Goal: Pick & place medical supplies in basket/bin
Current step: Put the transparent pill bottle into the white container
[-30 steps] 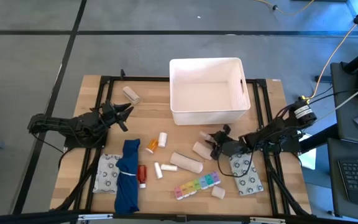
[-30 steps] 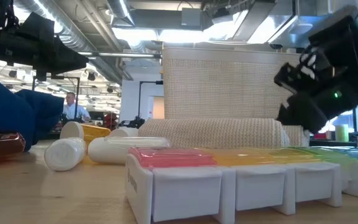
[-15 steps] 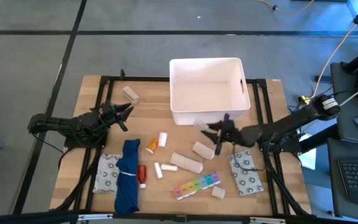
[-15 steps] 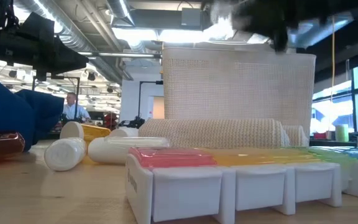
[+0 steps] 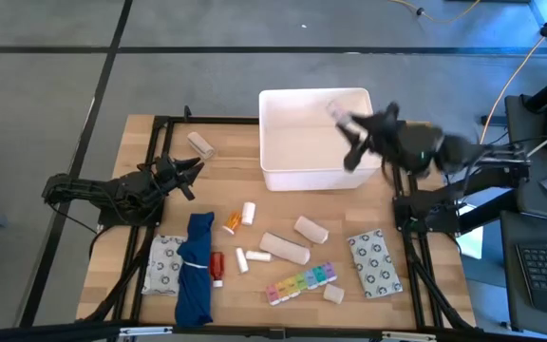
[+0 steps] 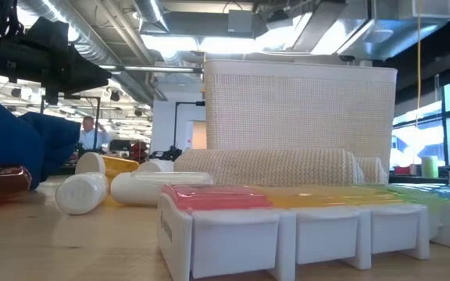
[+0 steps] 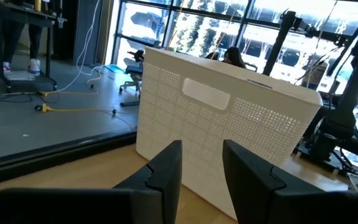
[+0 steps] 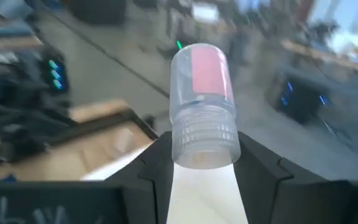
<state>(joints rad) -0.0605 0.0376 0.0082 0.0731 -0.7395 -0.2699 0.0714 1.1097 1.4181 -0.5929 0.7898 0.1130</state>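
My right gripper [image 5: 354, 133] hangs over the white bin [image 5: 317, 169], above its right half, shut on a small clear pill bottle with a pink label [image 8: 202, 106]. My left gripper [image 5: 183, 171] waits open at the table's left, facing the bin [image 7: 229, 137]. On the table lie gauze rolls [image 5: 284, 248] [image 5: 311, 229] [image 5: 200, 144], a white pill bottle [image 5: 248, 213], an orange one [image 5: 233, 222], a red tube [image 5: 217, 268], the rainbow pill organizer [image 5: 301, 283] and two patterned packets [image 5: 375, 263] [image 5: 165, 264]. The low view shows the organizer [image 6: 287, 218] and my left gripper. My right gripper pinches the clear bottle at its ribbed cap end [image 8: 204, 140] between the two fingers [image 8: 157, 168]. The labelled body sticks out past the fingertips. The bottle is lifted clear, above the bin's inside. The arm reaches in from the table's right.
A blue cloth bundle [image 5: 196, 266] lies near the left packet. Small white tubes [image 5: 241, 259] and a white block [image 5: 333, 294] lie near the organizer. Black frame rails run along the table's edges. Bare wood shows between the left gripper and the bin.
My right gripper has risen from the table beside the short gauze roll, carrying the clear bottle. It has swung toward the far edge and now stands over the bin. It has left the low view. The other supplies have stayed in place.
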